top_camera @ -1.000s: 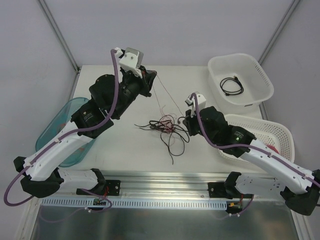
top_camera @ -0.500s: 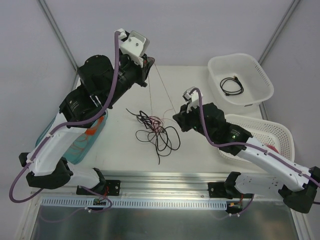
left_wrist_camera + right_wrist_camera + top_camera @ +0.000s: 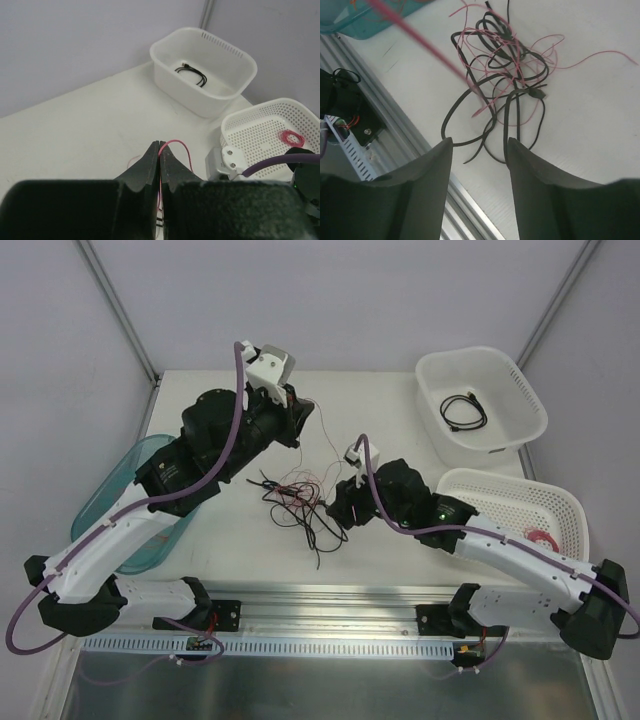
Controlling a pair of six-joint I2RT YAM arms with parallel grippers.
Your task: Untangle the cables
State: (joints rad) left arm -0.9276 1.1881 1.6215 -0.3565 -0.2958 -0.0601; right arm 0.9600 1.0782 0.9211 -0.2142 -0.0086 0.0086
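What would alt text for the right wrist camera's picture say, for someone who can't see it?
The right gripper, its two dark fingers open, hangs above a loose tangle of thin black and pink-red cables on a white table. The corner of a teal tray shows upper left; a metal rail edges the table.

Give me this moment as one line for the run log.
left gripper: shut on red wire | right gripper: open over cables | cables: tangled on table
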